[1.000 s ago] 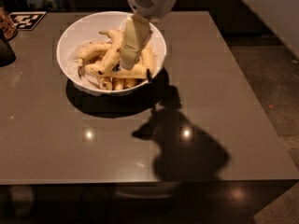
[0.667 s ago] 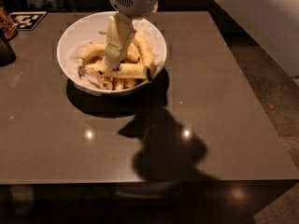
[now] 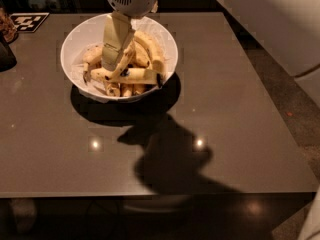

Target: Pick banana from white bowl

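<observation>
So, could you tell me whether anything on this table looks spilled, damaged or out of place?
Nothing stands out. The white bowl sits upright on the table, the banana and the other bananas all lie inside it, and nothing has spilled. The gripper is over the pile.

Cream hand (image 3: 113,64) by brown-specked yellow banana (image 3: 141,76)

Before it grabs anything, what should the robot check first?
1. The gripper is above the bowl: ok.
2. The banana is in plain view: not ok, it lies in the middle of the pile, partly hidden by the gripper.
3. The gripper touches the banana: cannot tell.
4. The banana is free of the other bananas: not ok, they lie against it.
5. The bowl stands well in from the edges of the table: ok.
</observation>
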Robot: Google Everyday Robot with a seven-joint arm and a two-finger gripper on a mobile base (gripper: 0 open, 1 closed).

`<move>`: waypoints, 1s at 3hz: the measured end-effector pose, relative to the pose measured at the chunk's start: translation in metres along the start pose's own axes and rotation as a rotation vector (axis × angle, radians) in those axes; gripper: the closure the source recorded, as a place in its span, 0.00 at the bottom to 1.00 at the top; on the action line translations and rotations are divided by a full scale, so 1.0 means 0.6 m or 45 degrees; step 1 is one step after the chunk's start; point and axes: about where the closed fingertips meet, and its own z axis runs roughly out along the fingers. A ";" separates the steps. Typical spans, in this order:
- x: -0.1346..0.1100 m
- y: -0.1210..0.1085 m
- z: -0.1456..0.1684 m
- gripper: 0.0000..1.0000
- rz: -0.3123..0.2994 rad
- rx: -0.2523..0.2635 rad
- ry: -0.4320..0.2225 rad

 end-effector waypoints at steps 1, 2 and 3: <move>-0.005 -0.004 0.002 0.00 0.036 0.012 -0.023; -0.016 -0.028 0.010 0.00 0.157 0.021 -0.009; -0.023 -0.051 0.022 0.00 0.271 0.001 0.005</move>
